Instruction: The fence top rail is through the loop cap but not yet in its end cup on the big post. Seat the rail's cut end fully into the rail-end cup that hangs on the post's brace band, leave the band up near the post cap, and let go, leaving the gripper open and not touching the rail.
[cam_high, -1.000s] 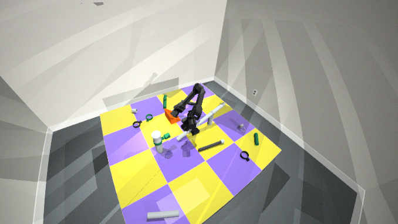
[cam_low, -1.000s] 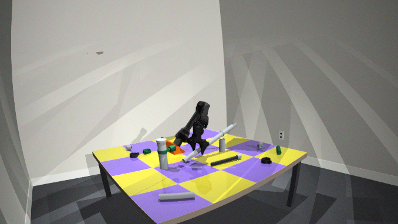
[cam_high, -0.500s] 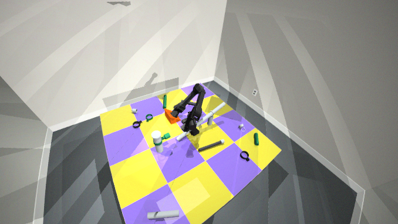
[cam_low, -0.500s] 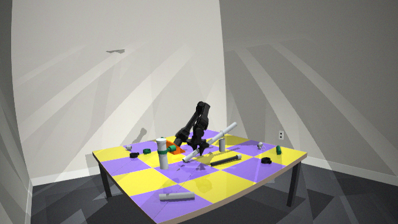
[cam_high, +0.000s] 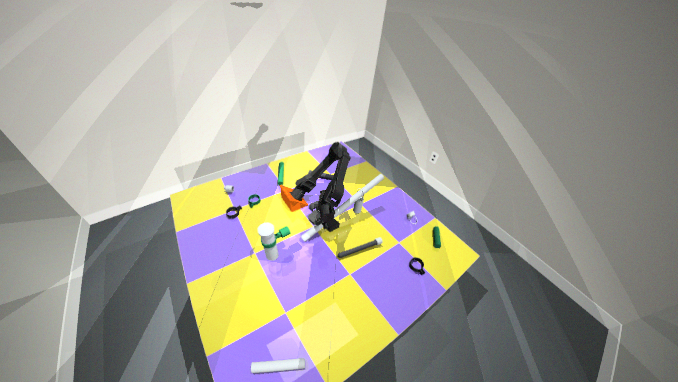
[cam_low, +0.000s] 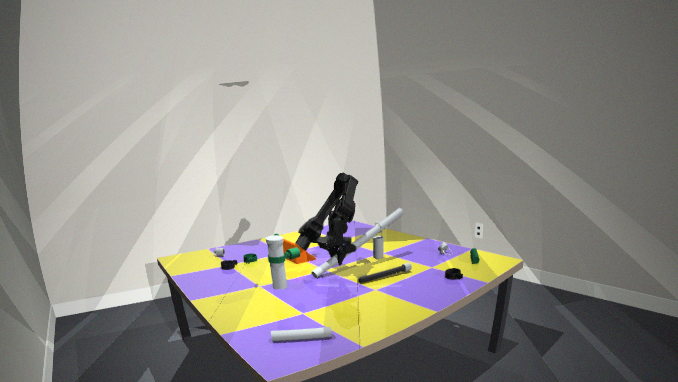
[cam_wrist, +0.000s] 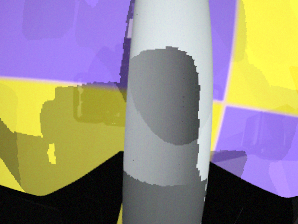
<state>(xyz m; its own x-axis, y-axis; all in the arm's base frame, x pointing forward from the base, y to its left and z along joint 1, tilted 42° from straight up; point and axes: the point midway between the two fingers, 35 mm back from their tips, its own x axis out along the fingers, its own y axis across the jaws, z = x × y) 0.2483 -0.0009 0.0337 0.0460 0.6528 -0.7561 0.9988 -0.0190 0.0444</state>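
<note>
Yellow and purple squares cover the tabletop (cam_high: 240, 310) (cam_low: 240, 310) (cam_wrist: 100, 60) beneath the fence top rail (cam_high: 370, 187) (cam_low: 390, 219) (cam_wrist: 170, 30). The rail slopes down from the short post (cam_high: 358, 205) (cam_low: 378, 248), its lower end outside and below the rail-end cup (cam_high: 284, 232) (cam_low: 293, 253). The gripper (cam_high: 324, 223) (cam_low: 340, 256) (cam_wrist: 158, 161) is closed on the rail, one finger against each side; this hold presumably serves to lift and align the cut end before insertion. The brace band (cam_high: 269, 244) (cam_low: 276, 259) encircles the big post (cam_high: 271, 250) (cam_low: 278, 277) below the post cap (cam_high: 266, 229) (cam_low: 274, 240), setting the seating height. A dark rod (cam_high: 357, 249) (cam_low: 382, 274) lies beside the work. Pale walls (cam_high: 200, 100) (cam_low: 150, 150) enclose the table; one carries an outlet (cam_high: 434, 158) (cam_low: 479, 230).
</note>
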